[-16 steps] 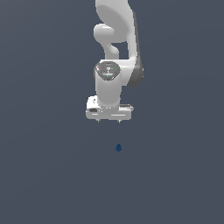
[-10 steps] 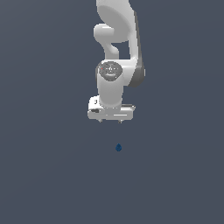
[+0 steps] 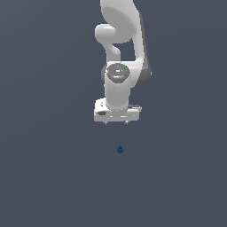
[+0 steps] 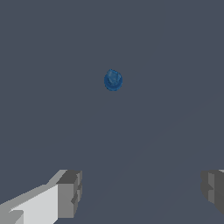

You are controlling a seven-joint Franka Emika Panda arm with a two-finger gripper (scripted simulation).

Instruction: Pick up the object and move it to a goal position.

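One blue object (image 3: 119,150), apparently drop-shaped

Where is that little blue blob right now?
In the exterior view the blue blob lies alone on the grey floor, just below the open pincer, not touching it.

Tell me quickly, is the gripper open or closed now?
Gripper: open, holding nothing; the blue blob lies apart from it.

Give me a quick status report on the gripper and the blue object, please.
Gripper open, empty, hovering above the surface. Small dark blue blob lies apart from the fingers, not gripped. Nothing visible in the way.
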